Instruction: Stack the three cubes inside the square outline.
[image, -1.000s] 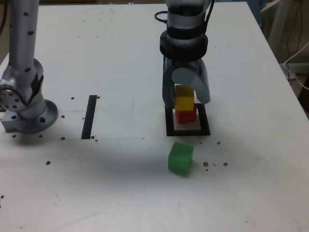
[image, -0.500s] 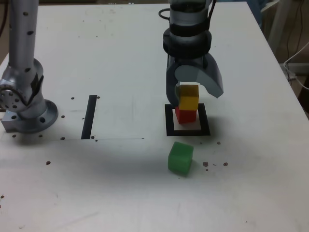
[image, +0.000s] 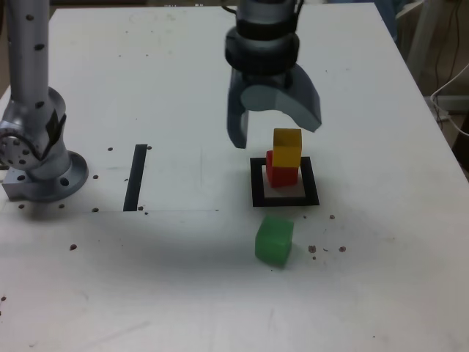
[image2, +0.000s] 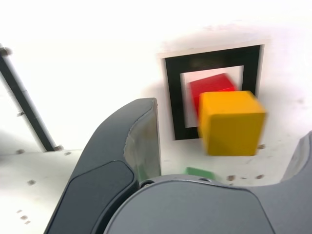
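Note:
The yellow cube [image: 287, 147] [image2: 230, 122] rests on the red cube [image: 280, 173] [image2: 209, 88], both inside the black square outline [image: 256, 185] [image2: 174, 97]. A green cube [image: 274, 240] sits on the table in front of the outline, nearer the camera; only its edge [image2: 199, 172] shows in the wrist view. My gripper [image: 272, 130] hangs open above and slightly toward the exterior view's left of the stack, holding nothing. Its fingers [image2: 127, 146] are spread wide.
A straight black stripe [image: 135, 177] [image2: 24, 105] lies on the white table toward the exterior view's left. The arm's grey base [image: 37, 158] stands at the far left. Small dark specks dot the tabletop [image: 220, 286].
The gripper rose and shifted toward the exterior view's left. The yellow cube shifted slightly toward the exterior view's right; the other cubes stayed in place.

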You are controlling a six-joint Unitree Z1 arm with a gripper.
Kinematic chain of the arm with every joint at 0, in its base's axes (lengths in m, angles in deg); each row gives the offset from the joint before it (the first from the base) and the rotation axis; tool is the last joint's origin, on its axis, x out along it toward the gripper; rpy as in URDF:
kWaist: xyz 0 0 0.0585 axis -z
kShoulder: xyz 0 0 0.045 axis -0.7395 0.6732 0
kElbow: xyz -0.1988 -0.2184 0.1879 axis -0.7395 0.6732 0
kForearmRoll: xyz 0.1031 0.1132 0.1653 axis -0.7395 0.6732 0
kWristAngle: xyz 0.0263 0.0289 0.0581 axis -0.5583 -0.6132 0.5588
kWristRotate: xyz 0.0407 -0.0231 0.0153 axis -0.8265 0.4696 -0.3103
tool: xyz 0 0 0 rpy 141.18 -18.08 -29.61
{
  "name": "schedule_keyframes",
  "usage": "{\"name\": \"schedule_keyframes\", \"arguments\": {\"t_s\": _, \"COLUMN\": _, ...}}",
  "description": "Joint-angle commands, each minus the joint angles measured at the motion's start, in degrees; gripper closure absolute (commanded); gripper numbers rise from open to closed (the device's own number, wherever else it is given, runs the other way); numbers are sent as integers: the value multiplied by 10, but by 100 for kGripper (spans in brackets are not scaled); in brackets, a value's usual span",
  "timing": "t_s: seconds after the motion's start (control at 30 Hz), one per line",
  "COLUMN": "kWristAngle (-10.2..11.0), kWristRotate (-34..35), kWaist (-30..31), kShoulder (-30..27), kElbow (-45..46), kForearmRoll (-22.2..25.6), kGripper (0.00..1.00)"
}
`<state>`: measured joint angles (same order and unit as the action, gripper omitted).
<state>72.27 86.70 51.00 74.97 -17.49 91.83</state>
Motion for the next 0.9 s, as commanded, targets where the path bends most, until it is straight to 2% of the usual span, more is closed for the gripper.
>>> {"name": "schedule_keyframes", "arguments": {"t_s": 0.0, "kWristAngle": 1, "kWristRotate": 0, "kWaist": 3, "kShoulder": -10, "kElbow": -4, "kForearmRoll": 27, "kGripper": 0}}
{"name": "schedule_keyframes", "arguments": {"t_s": 0.17, "kWristAngle": 15, "kWristRotate": 1, "kWaist": 29, "kShoulder": -30, "kElbow": -17, "kForearmRoll": 63, "kGripper": 0}}
{"name": "schedule_keyframes", "arguments": {"t_s": 0.33, "kWristAngle": 30, "kWristRotate": 36, "kWaist": 80, "kShoulder": -56, "kElbow": -29, "kForearmRoll": 85, "kGripper": 1}}
{"name": "schedule_keyframes", "arguments": {"t_s": 0.47, "kWristAngle": 23, "kWristRotate": 75, "kWaist": 125, "kShoulder": -57, "kElbow": -32, "kForearmRoll": 88, "kGripper": 1}}
{"name": "schedule_keyframes", "arguments": {"t_s": 0.63, "kWristAngle": 11, "kWristRotate": 114, "kWaist": 187, "kShoulder": -48, "kElbow": -30, "kForearmRoll": 67, "kGripper": 1}}
{"name": "schedule_keyframes", "arguments": {"t_s": 0.87, "kWristAngle": -17, "kWristRotate": 133, "kWaist": 239, "kShoulder": 5, "kElbow": -25, "kForearmRoll": 26, "kGripper": 3}}
